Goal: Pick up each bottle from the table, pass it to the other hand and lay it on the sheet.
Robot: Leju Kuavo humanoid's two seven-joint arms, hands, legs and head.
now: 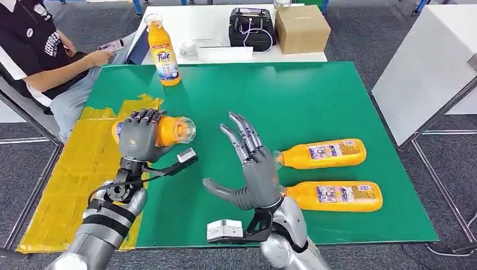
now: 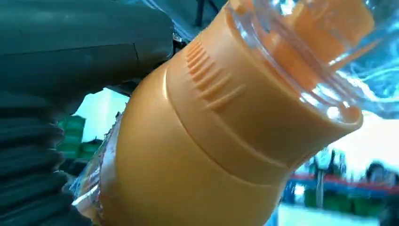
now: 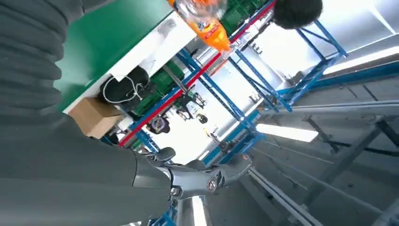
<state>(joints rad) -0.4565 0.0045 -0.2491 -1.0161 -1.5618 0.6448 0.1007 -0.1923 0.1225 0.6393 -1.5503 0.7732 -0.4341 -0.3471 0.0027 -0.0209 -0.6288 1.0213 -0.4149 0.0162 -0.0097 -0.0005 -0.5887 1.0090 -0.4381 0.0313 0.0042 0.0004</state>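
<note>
Your right hand (image 1: 256, 169) hangs spread and empty; left hand (image 1: 138, 135) grips the bottle (image 1: 171, 130); carry it level toward nine o'clock, onto the yellow sheet (image 1: 73, 174).

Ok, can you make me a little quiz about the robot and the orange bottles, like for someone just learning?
1. True or false: the right hand holds a bottle.
2. How many bottles lie flat on the green table? A) one B) two C) four
3. Fill in: the left hand grips a bottle above the yellow ____.

Key: 1 false, its fingers are spread and hold nothing. 2 B, the nearer bottle and the farther bottle; another stands upright. 3 sheet.
</note>
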